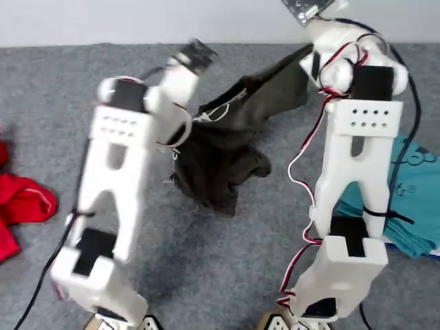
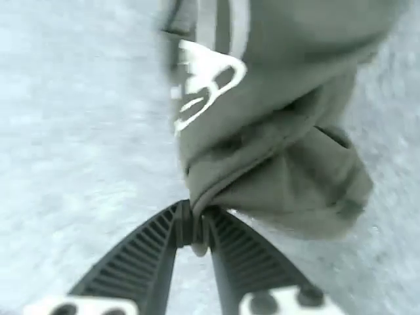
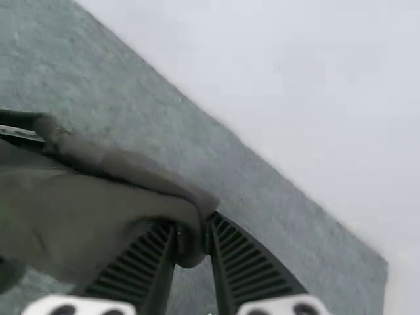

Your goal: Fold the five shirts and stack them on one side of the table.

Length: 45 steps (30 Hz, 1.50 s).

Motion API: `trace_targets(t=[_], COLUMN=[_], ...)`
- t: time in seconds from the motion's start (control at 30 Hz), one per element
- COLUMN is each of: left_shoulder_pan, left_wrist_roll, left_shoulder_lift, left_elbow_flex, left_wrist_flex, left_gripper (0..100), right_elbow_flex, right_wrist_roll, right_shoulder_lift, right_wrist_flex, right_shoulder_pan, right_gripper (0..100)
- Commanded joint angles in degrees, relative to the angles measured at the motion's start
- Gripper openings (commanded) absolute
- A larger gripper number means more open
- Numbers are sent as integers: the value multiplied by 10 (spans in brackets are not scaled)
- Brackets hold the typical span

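Observation:
A dark olive shirt [image 1: 234, 137] with white print hangs lifted between the two arms above the grey carpeted table, its lower part bunched and drooping. My left gripper [image 2: 192, 231] is shut on a fold of the olive shirt [image 2: 275, 131] near the printed area. My right gripper [image 3: 190, 244] is shut on another edge of the olive shirt [image 3: 85, 203], held high near the table's far edge. In the high view the left arm [image 1: 124, 158] stands left of the shirt, and the right arm [image 1: 357, 137] to its right.
A red shirt [image 1: 20, 206] lies crumpled at the left edge of the table. A teal shirt [image 1: 412, 199] lies at the right, partly behind the right arm. Grey carpet [image 1: 206, 275] covers the table; a pale wall [image 3: 295, 79] rises behind its far edge.

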Motion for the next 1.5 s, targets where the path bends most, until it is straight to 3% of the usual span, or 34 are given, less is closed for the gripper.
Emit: trace_targets(t=[0.0, 0.53, 0.67, 0.93, 1.07, 1.23, 1.47], left_shoulder_pan=[-37, -181, -195, -241, -247, -244, -244], left_wrist_roll=[2, -51, -52, -52, -55, -58, -122], left_shoulder_lift=[-105, -277, -312, -354, -372, -402, -438], left_elbow_flex=[-23, -27, -27, -27, -27, -23, -22], left_wrist_flex=[13, 8, -35, -196, -251, -265, -264], left_gripper=[25, 25, 25, 25, 25, 25, 25], right_elbow_flex=[-9, -182, -273, -449, -459, -457, -460], right_wrist_roll=[-6, -6, -10, -33, -33, -30, 37], right_shoulder_lift=[-8, -7, -8, -8, -37, -87, -132], right_wrist_flex=[13, 152, 160, 156, 138, 95, 82], right_shoulder_pan=[9, 41, 36, 38, 40, 37, 36], right_gripper=[9, 9, 9, 10, 10, 10, 10])
